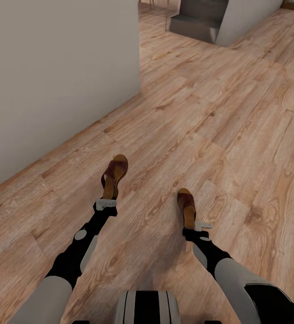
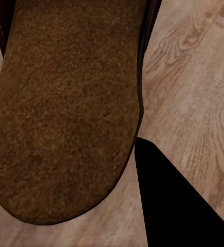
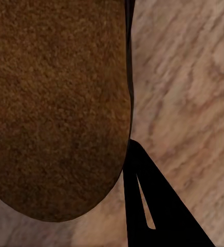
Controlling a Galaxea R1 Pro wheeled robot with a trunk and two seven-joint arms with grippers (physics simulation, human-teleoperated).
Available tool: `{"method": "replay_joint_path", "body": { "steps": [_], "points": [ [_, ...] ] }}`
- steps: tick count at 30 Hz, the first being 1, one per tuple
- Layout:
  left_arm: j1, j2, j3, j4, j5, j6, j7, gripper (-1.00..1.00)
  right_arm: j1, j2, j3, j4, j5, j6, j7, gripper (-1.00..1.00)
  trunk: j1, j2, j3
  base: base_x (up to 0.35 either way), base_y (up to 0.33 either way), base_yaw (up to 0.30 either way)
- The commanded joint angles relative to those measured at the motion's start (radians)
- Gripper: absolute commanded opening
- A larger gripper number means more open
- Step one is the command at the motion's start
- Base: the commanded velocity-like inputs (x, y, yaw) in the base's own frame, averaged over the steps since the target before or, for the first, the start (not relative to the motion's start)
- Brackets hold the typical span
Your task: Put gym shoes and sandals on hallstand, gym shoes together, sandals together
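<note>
One brown sandal (image 1: pixel 116 172) is held by its heel end in my left gripper (image 1: pixel 107 200), which is shut on it. The other brown sandal (image 1: pixel 186 205) sits in my right gripper (image 1: pixel 193 225), also shut on its heel end. Both point away from me over the corridor floor (image 1: pixel 237 117). In the left wrist view the sandal's brown surface (image 2: pixel 66 108) is very close, with a black finger (image 2: pixel 179 206) beside it. The right wrist view has the same: the sandal (image 3: pixel 55 108) and a black finger (image 3: pixel 153 206). The gym shoes and the hallstand are out of view.
A grey wall (image 1: pixel 52 67) runs along the left and ends at a corner (image 1: pixel 140 90). Far ahead stand grey steps (image 1: pixel 196 20) and another wall (image 1: pixel 250 18). Wood-plank floor stretches ahead and to the right. My base (image 1: pixel 147 308) is at the lower edge.
</note>
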Motion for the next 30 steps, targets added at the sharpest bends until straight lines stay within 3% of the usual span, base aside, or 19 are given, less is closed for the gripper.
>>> {"method": "replay_joint_path", "body": {
  "steps": [1, 7, 8, 11, 15, 21, 26, 30],
  "points": [
    [0.0, 0.0, 0.0, 0.001, 0.004, -0.001, -0.004, -1.0, 0.0, 0.0, -0.002, 0.0, -0.009, -0.001, -0.002, -1.0, -0.001, 0.0, 0.003, 0.0, 0.0, 0.0],
    [0.0, 0.001, 0.005, 0.001, 0.004, 0.0, -0.003, -1.0, 0.0, 0.0, -0.003, -0.024, -0.009, -0.001, -0.001, -1.0, -0.003, 0.002, 0.027, 0.0, 0.0, 0.0],
    [0.0, 0.001, 0.006, 0.001, 0.004, 0.0, -0.003, -1.0, 0.0, 0.001, -0.002, -0.058, -0.009, -0.001, 0.0, -1.0, -0.004, 0.002, 0.031, 0.0, 0.0, 0.0],
    [0.0, 0.004, 0.009, 0.001, 0.003, 0.048, -0.003, -1.0, 0.0, 0.003, -0.001, -0.284, -0.009, -0.001, 0.001, -1.0, -0.005, 0.002, 0.042, 0.0, 0.0, 0.0],
    [0.0, 0.005, 0.009, 0.001, 0.003, 0.101, -0.003, -1.0, 0.0, 0.002, 0.0, -0.422, -0.009, 0.001, 0.0, -1.0, -0.007, 0.003, 0.058, 0.0, 0.0, 0.0],
    [0.0, 0.005, 0.008, 0.001, 0.002, 0.124, -0.002, -1.0, 0.0, 0.003, 0.003, -0.453, -0.006, 0.001, -0.002, -1.0, -0.01, 0.005, 0.081, 0.0, 0.0, 0.0],
    [0.0, 0.006, 0.009, -0.032, 0.002, 0.236, -0.003, -1.0, 0.0, 0.003, 0.003, -0.454, -0.003, 0.003, -0.003, -1.0, -0.012, 0.006, 0.105, 0.0, 0.0, 0.0],
    [0.0, 0.006, 0.009, -0.034, 0.002, 0.241, -0.003, -1.0, 0.0, 0.003, 0.003, -0.454, -0.003, 0.003, -0.003, -1.0, -0.014, 0.007, 0.127, 0.0, 0.0, 0.0]
  ]
}}
